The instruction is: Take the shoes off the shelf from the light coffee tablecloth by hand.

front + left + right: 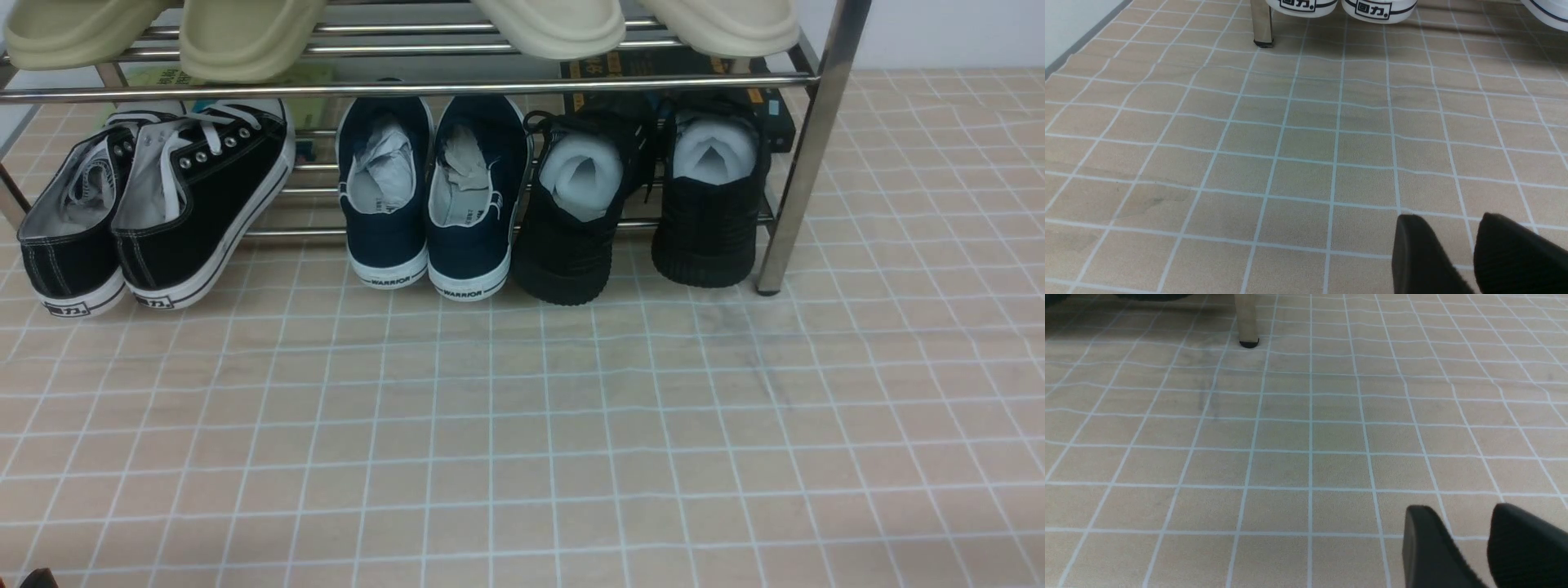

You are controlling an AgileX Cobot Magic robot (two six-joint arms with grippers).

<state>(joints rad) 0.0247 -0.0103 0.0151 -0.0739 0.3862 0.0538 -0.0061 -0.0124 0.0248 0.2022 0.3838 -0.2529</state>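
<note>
A light coffee tablecloth [522,425] spreads under everything, its thin white grid slightly rippled, with a pale wall behind. Over its near part I hold my left end effector [1450,222] and my right end effector [1461,512], both released, the fingers of each standing apart with nothing but air and cloth between them; I judge I keep them spread so that either could take a shoe without first having to let something go. Farther out stands the shelf [408,91], its steel legs on the cloth. On its lower tier, at the right-hand end, sit the all-black sneakers [571,245], the pair I take to be mine to fetch, heels toward me and tipped down past the front bar, probably so that they are easy to grasp from this side. White paper [581,175] fills their openings, presumably to hold their shape (it may also leave my fingers little room inside). The navy WARRIOR pair [469,204] is just beside them, and the black canvas pair [204,196] lies toward the left end; beige clogs [245,41] rest on the tier above. The task seems at its very start, and the next move calls for a careful reach at the heels, without nudging the navy neighbour.
</note>
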